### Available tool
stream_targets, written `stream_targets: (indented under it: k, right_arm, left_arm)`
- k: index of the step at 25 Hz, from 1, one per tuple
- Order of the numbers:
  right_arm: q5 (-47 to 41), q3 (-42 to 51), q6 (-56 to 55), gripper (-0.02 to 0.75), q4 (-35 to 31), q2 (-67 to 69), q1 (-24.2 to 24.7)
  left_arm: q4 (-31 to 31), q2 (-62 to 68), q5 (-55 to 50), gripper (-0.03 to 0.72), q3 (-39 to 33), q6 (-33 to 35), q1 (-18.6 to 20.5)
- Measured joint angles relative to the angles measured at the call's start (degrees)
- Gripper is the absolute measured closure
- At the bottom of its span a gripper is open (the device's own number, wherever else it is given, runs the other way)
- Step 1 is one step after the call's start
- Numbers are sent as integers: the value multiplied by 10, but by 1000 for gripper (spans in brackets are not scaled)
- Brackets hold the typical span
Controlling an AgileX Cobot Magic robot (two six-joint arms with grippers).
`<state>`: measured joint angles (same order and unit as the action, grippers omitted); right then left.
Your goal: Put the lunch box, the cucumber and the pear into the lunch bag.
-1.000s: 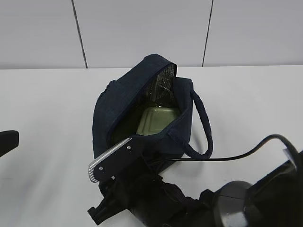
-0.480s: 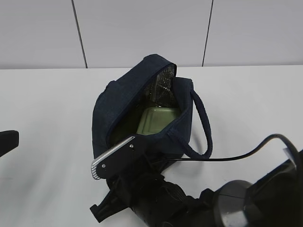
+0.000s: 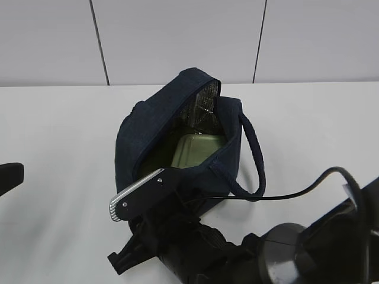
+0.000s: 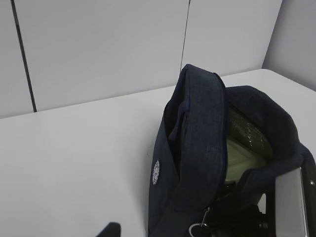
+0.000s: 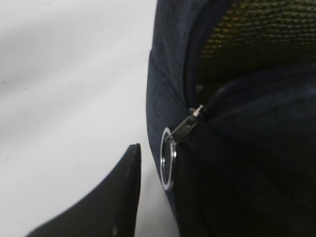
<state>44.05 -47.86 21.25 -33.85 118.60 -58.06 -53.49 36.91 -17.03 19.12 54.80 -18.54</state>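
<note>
While the exterior view hides it, the right wrist view shows the zipper ring (image 5: 168, 159); tool state unclear.

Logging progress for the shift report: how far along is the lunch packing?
Done: the lunch box sits inside the open lunch bag. In hand: the right gripper is at the bag's near end by the zipper pull. Cucumber and pear aren't visible, so unconfirmed.
</note>
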Motion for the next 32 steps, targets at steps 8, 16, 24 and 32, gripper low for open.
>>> stream_targets:
  k: [8, 16, 24, 32]
  right_arm:
    - [-1, 0, 1, 556, -2, 0, 0]
    - [-1, 0, 9, 626, -9, 0, 0]
    - [-31, 0, 34, 738, -17, -2, 1]
    - [-130, 0, 109, 738, -68, -82, 3]
  left_arm:
    - [0, 0, 0, 346, 0, 0, 0]
    - [-1, 0, 0, 346, 0, 0, 0]
    - [-2, 0, 0, 346, 0, 0, 0]
    - [1, 0, 0, 346, 0, 0, 0]
